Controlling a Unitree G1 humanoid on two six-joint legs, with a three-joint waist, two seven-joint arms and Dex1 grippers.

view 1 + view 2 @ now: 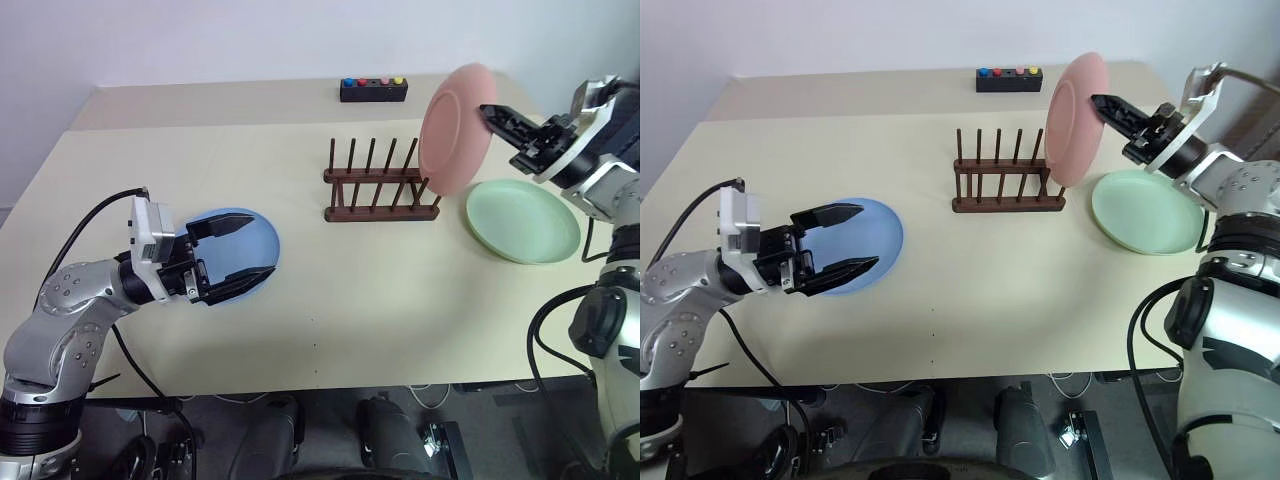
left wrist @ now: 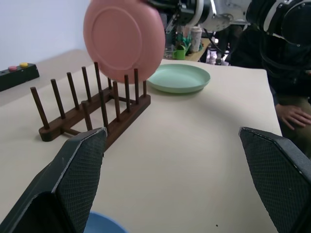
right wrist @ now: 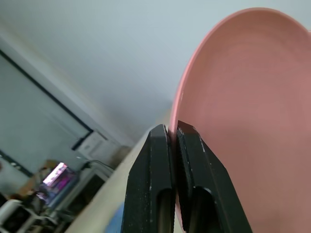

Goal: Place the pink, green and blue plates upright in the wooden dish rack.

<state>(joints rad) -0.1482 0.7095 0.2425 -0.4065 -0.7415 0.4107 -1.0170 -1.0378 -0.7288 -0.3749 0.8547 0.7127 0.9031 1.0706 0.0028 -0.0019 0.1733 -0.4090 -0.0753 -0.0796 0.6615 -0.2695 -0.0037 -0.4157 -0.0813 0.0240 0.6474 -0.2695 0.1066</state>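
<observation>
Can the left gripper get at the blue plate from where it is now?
Probably yes: the left gripper hovers open right over the blue plate, which lies flat on the table, and nothing stands between them.

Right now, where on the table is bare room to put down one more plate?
Free: the wide cream table between the light blue plastic plate and the pale green plate, in front of the dark wooden peg rack. Crowded: the rack's right end, where the right gripper holds the pink plate.
</observation>
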